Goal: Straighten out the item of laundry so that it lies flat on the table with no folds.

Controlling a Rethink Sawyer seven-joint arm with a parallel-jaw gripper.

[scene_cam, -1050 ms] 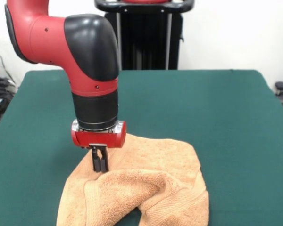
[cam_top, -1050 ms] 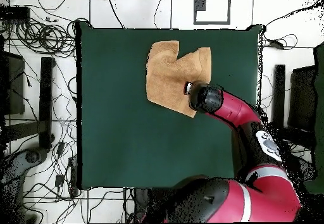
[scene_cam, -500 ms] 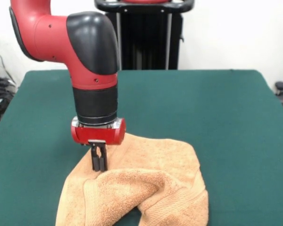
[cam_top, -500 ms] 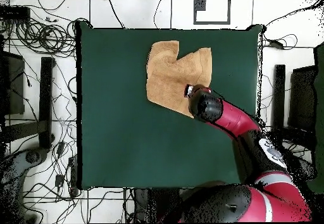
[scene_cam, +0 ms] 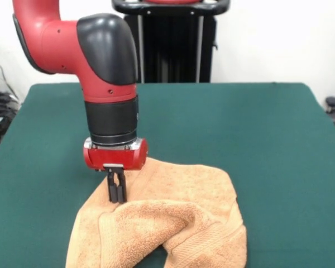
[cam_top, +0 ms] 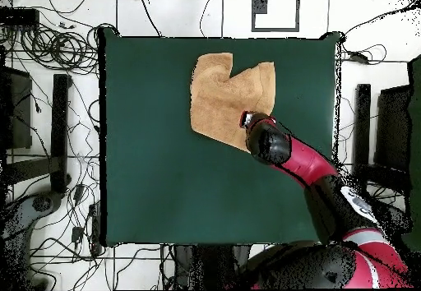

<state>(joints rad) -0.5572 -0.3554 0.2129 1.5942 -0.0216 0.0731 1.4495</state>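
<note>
The item of laundry (scene_cam: 184, 192), a peach terry towel, lies crumpled at the near side of the green table (scene_cam: 240, 123). A thick fold runs across its front and one corner is doubled under. My gripper (scene_cam: 118, 199) points down at a slant at the towel's left part. Its fingers are pressed together, with the tips sunk into the ridge of the fold. In the overhead view the towel (cam_top: 218, 99) sits near the table's (cam_top: 164, 164) top edge, with a notch in its upper outline. There the arm's wrist (cam_top: 265, 140) covers the towel's lower right corner and hides the fingers.
Green table surface stretches wide behind and to both sides of the towel in the front view. The towel's near edge lies close to the table's front edge. Cables and stands lie on the floor around the table in the overhead view.
The arm's upper links have swung round while the gripper stays on the same spot of the towel. The towel's shape is almost unchanged.
</note>
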